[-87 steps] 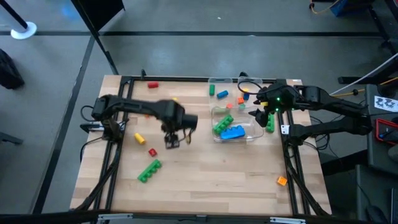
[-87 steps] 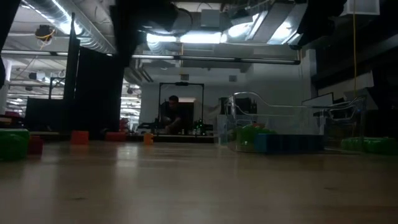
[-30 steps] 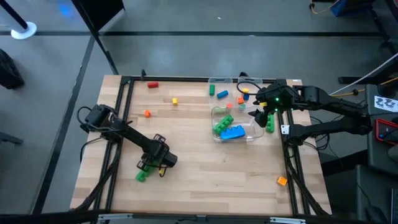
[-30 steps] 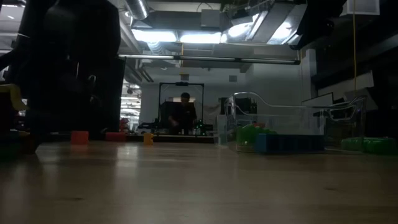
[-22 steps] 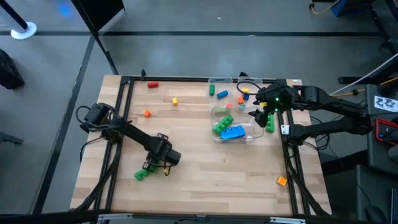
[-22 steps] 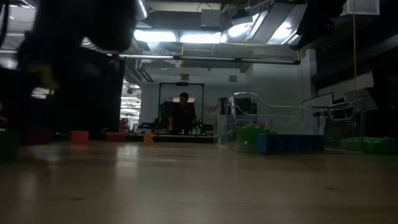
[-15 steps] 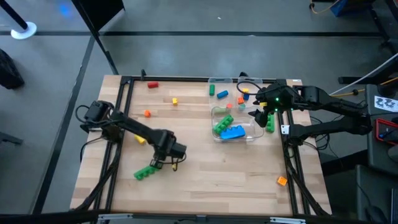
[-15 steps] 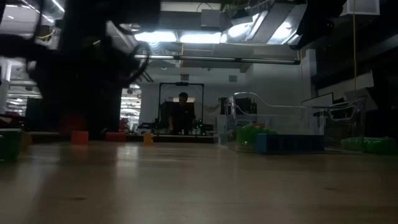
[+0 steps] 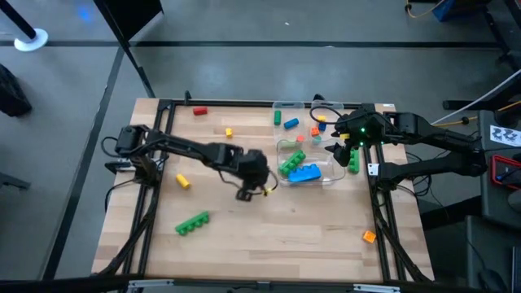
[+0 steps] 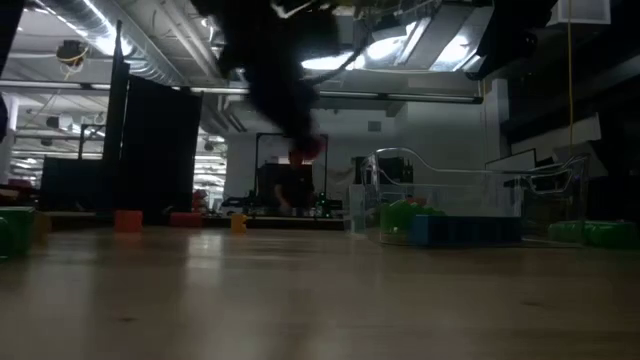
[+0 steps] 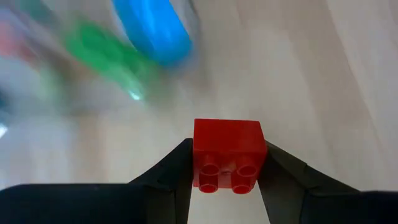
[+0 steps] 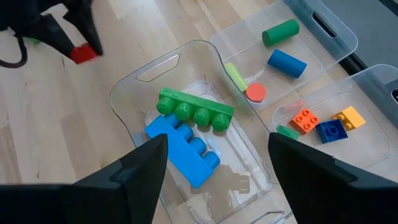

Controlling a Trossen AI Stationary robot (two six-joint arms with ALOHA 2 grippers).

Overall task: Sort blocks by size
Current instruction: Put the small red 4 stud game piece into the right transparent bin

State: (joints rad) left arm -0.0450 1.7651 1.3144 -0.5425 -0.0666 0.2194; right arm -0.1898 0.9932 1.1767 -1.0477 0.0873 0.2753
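Wooden table: blocks, trays.

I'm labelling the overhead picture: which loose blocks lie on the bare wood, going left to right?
Yellow block → orange block → long green block → red block at the back edge → small yellow block → orange block near the front right corner.
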